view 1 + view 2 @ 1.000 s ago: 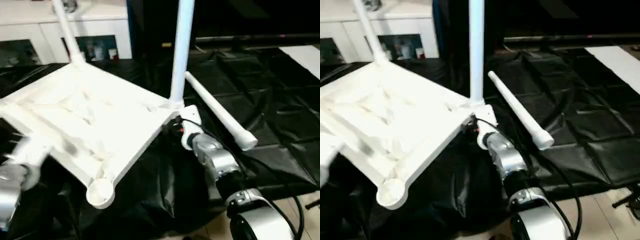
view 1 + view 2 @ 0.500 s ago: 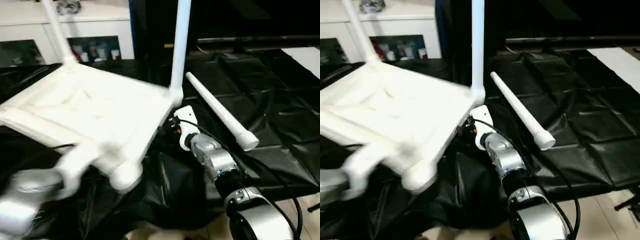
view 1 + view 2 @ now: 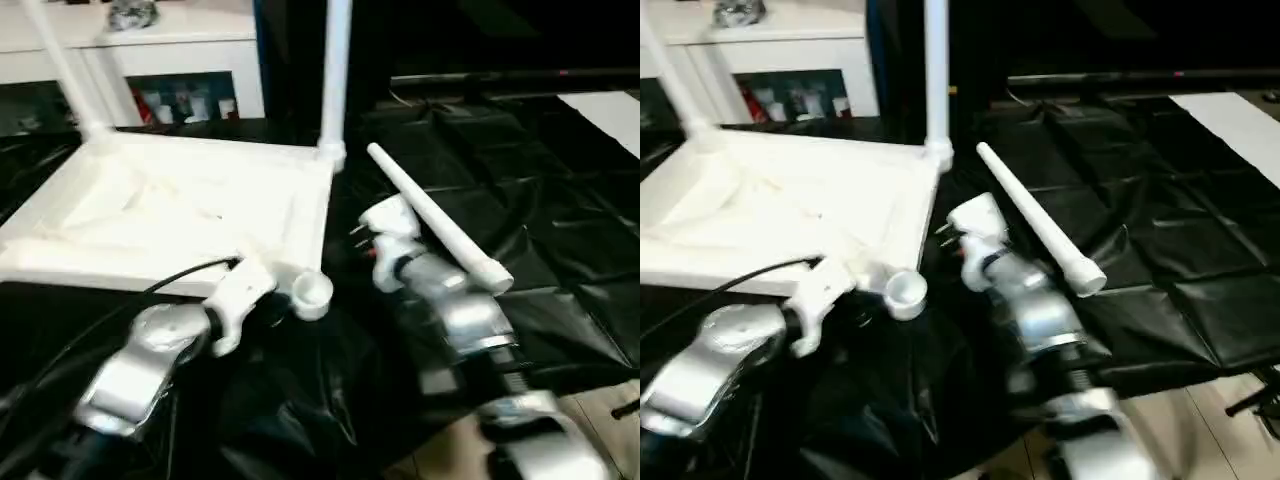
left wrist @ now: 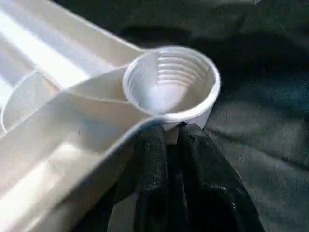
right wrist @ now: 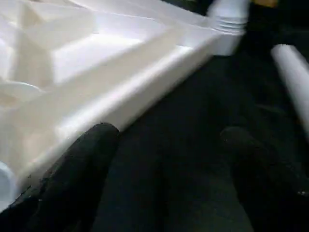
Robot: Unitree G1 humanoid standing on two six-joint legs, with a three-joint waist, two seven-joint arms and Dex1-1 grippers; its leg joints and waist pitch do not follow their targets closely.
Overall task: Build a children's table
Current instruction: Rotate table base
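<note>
Table top (image 3: 180, 205) lies upside down with two legs (image 3: 335, 75) fitted; we press against its outside by the empty corner socket (image 4: 170, 83) with our left gripper (image 4: 171, 140), right gripper (image 5: 164, 159) spread, loose leg (image 3: 435, 222) waiting.

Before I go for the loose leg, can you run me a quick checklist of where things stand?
1. Table top lying underside up on the black sheet: ok.
2. Legs already standing in the far corner sockets: ok, two upright, one at the far right corner and one at the far left.
3. Near right socket empty and open: ok, threads visible inside.
4. Left tool steadying the top: ok, fingers pressed against the outside of the rim just below that socket.
5. Right tool free for pickup: ok, open, holding nothing, beside the top's edge.
6. Loose leg accessible: ok, lying on the sheet beside the right forearm.
</note>
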